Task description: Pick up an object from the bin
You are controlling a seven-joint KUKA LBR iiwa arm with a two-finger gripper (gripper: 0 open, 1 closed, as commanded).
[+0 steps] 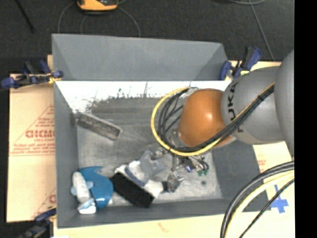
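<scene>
My gripper hangs low over the front middle of the bin, below the arm's orange cover. It is right beside a pale grey, see-through crumpled thing, and I cannot tell whether they touch. A small white and blue thing lies just left of that. A flat black block lies slanted in front of both.
A blue thing with white parts sits in the front left corner. A long grey flat bar lies slanted at the back left. The arm and its yellow and black cables cover the bin's right half.
</scene>
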